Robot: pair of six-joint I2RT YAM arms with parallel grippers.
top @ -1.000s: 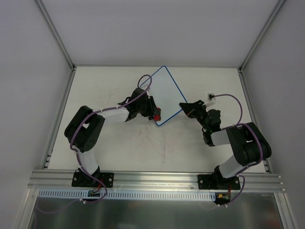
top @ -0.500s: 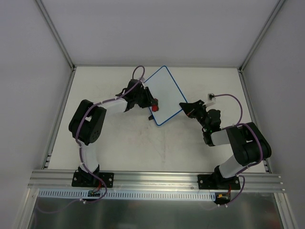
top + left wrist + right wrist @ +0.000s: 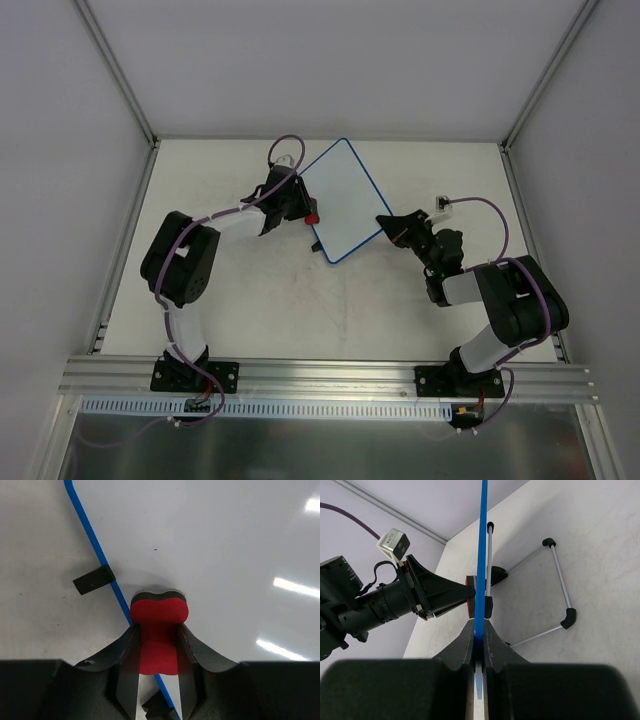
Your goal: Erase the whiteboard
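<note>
White table (image 3: 250, 300): eraser (image 3: 159, 612) is being swept from the whiteboard's (image 3: 345, 200) near corner up its left edge.
Eraser is being clamped by left gripper (image 3: 158, 630), board rim by right gripper (image 3: 479, 630), mid-table toward the back; no marks visible, so little is likely left to wipe.

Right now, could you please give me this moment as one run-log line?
left gripper: shut on eraser | eraser: on whiteboard, near its edge | right gripper: shut on whiteboard edge

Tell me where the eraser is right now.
In the top view the eraser sits left of centre, clamped in the left hand, against the left edge of the whiteboard, at its blue rim near a black tab.
</note>
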